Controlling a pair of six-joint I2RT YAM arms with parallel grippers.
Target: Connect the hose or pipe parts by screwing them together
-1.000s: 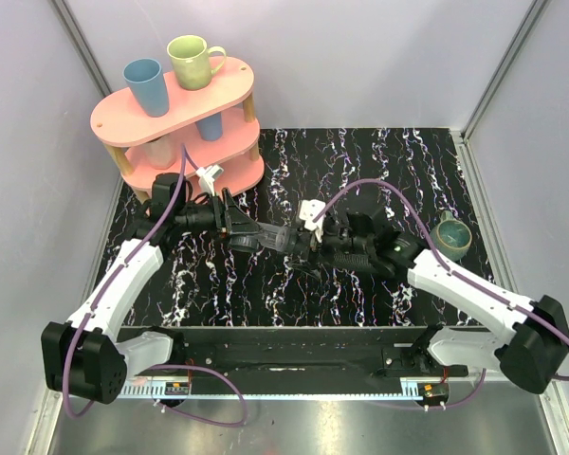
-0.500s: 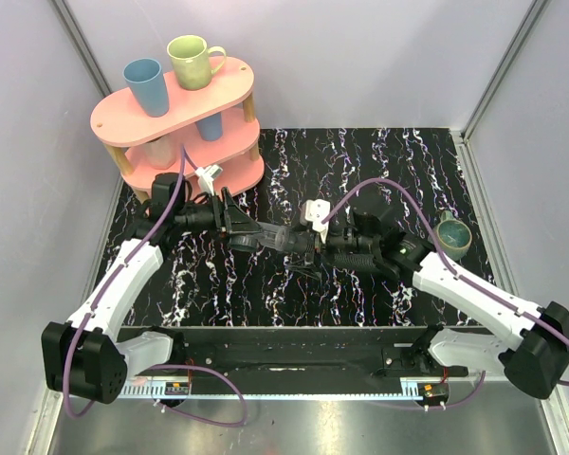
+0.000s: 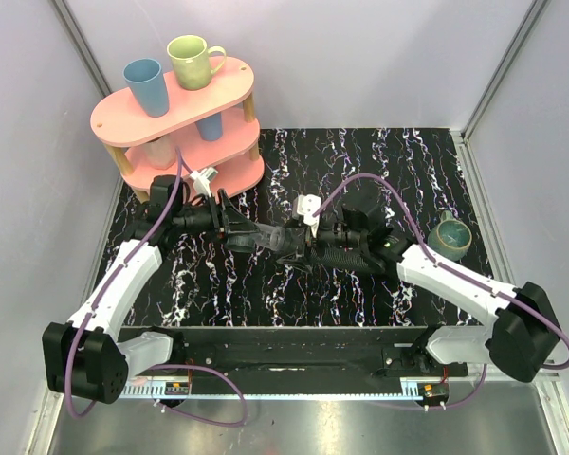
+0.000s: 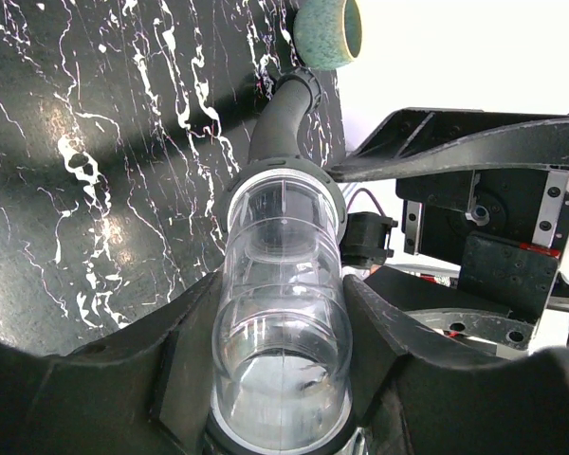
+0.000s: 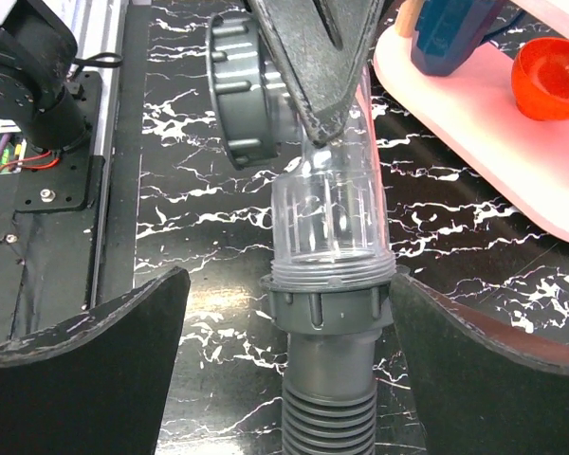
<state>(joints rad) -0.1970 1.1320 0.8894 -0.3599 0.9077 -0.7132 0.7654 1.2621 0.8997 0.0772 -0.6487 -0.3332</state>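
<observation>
The translucent tubular fitting (image 4: 283,284) is clamped between the fingers of my half-open left gripper (image 4: 283,318), above the table's middle (image 3: 283,239). Its far end sits in the grey threaded collar (image 5: 330,308) of the black ribbed hose (image 5: 330,417), which runs right across the table (image 3: 351,256). My right gripper (image 5: 286,284) is open and straddles that collar. Its right finger (image 5: 427,322) is at the collar's rim and its left finger (image 5: 142,322) is well apart. A second grey collar ring (image 5: 242,90) sits by the left gripper's fingers.
A pink three-tier shelf (image 3: 175,118) stands at the back left with a blue cup (image 3: 144,85) and a green mug (image 3: 192,62) on top. A small green bowl (image 3: 451,237) sits at the right, beside the hose's far end. An orange bowl (image 5: 550,81) lies on the lower shelf.
My right gripper has slid left along the hose to the collar and its jaws have narrowed slightly. The left gripper and the fitting have stayed put.
</observation>
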